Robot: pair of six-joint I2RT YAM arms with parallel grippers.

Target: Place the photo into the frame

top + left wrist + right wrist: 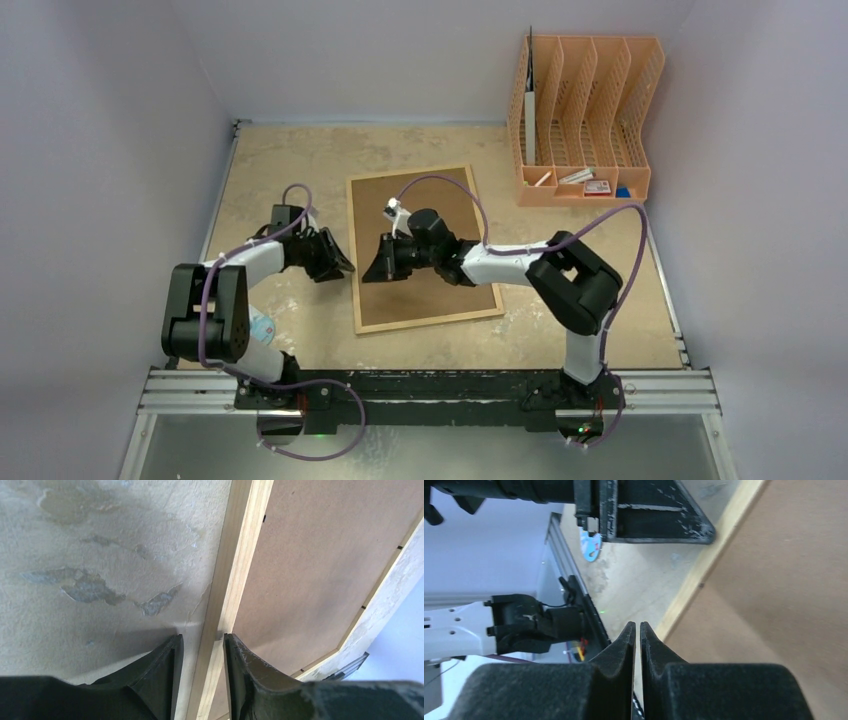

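The frame [425,300] lies face down in the middle of the table, its brown fibreboard back [310,570] up and its light-wood border [235,580] all round. My left gripper [345,265] is at the frame's left edge. In the left wrist view its jaws [202,637] stand apart on either side of the wood border, with a strip of table showing beside the left finger. My right gripper [368,272] hovers over the frame's left part, and its jaws [638,625] are shut to a thin slit with nothing between them. The photo is out of view.
An orange file organiser [585,110] stands at the back right with small items in its base. A round blue-and-white disc [262,325] lies by the left arm's base. A metal rail [430,390] runs along the near edge. Walls close in the table on three sides.
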